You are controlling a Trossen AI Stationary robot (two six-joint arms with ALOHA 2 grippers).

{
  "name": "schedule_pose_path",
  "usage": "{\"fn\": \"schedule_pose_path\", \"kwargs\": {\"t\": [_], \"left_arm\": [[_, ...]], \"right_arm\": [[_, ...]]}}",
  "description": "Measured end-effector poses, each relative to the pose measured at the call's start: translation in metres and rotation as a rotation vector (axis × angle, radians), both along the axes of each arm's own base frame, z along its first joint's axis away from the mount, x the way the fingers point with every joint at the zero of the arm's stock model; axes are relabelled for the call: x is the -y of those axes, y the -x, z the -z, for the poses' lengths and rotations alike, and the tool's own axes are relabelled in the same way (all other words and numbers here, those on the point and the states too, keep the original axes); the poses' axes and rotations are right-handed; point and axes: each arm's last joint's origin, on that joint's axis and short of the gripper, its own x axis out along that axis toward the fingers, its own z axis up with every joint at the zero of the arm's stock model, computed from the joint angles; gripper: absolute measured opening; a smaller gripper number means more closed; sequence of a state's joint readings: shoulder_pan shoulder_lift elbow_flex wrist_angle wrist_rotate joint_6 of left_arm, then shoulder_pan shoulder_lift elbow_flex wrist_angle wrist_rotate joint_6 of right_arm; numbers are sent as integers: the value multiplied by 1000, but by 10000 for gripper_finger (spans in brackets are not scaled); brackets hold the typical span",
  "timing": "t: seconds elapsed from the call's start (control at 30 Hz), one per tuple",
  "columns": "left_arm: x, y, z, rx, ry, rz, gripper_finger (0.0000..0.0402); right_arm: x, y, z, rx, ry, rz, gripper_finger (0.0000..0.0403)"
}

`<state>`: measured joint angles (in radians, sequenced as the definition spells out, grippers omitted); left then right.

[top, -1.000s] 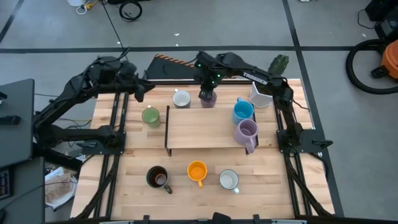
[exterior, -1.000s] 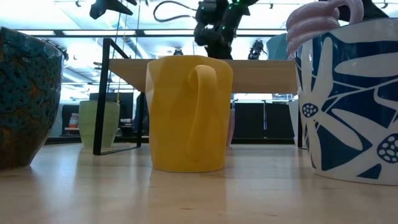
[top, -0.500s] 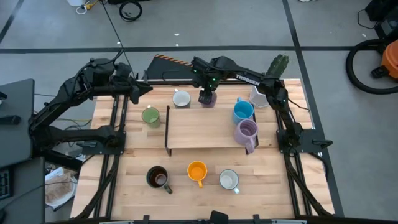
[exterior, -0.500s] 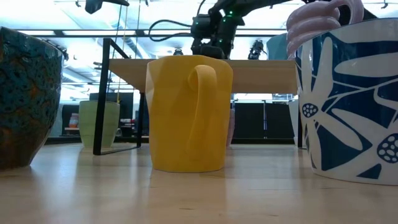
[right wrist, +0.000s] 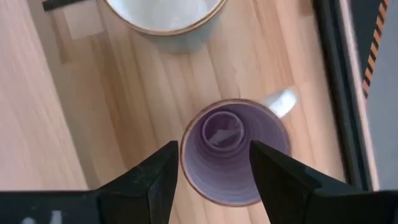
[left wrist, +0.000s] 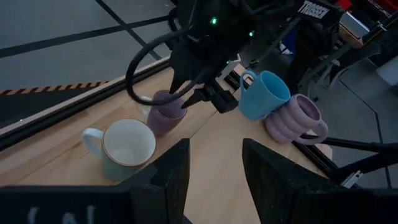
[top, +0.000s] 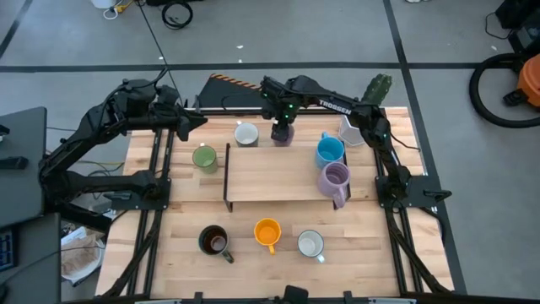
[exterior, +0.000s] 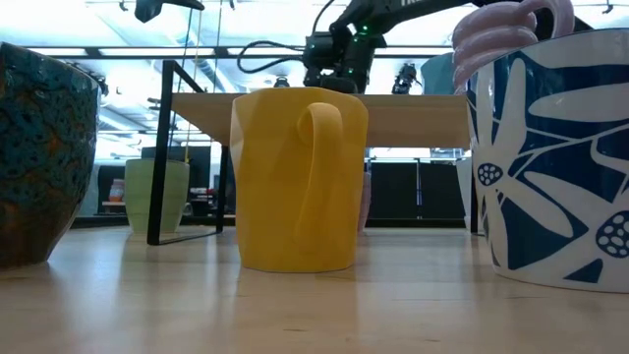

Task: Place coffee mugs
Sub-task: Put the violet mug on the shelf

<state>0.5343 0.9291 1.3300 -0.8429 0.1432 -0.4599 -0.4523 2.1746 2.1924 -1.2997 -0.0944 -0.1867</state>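
Observation:
My right gripper (top: 281,129) hangs open over a small lavender mug (right wrist: 235,152), one finger on either side of its rim and clear of it. That mug (top: 283,137) stands upright on the table behind a wooden shelf (top: 274,173), next to a white mug (top: 245,133). A green mug (top: 203,158) stands beside the shelf, a blue mug (top: 329,151) and a taller lavender mug (top: 334,179) on its right end. Near the front edge stand dark brown (top: 214,241), orange (top: 267,233) and pale grey-white (top: 310,244) mugs. My left gripper (left wrist: 214,180) waits open at the far left (top: 187,121).
A white planter with a cactus (top: 354,127) stands at the far right corner. The shelf's black legs (top: 228,173) rise from the table. In the low view the orange mug (exterior: 298,177) and the patterned mug (exterior: 550,157) fill the foreground.
My right gripper has opened wider above the small lavender mug, which stays upright where it stood behind the shelf. The right arm has shifted slightly down toward the table.

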Motion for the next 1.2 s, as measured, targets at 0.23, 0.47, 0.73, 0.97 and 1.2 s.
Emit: {"fn": "schedule_pose_path", "kwargs": {"t": [0.23,0.47,0.73,0.97,1.2], "left_arm": [[0,0,0,0,0,0,153],[0,0,0,0,-1,0,153],[0,0,0,0,-1,0,153],[0,0,0,0,-1,0,153],[0,0,0,0,-2,0,153]], "right_arm": [[-9,-2,31,-104,4,15,203],[-10,-4,44,-87,-10,35,203],[-12,-4,60,-101,-38,30,200],[-12,-4,63,-90,-45,35,159],[-10,-5,67,-96,-30,36,95]]}}
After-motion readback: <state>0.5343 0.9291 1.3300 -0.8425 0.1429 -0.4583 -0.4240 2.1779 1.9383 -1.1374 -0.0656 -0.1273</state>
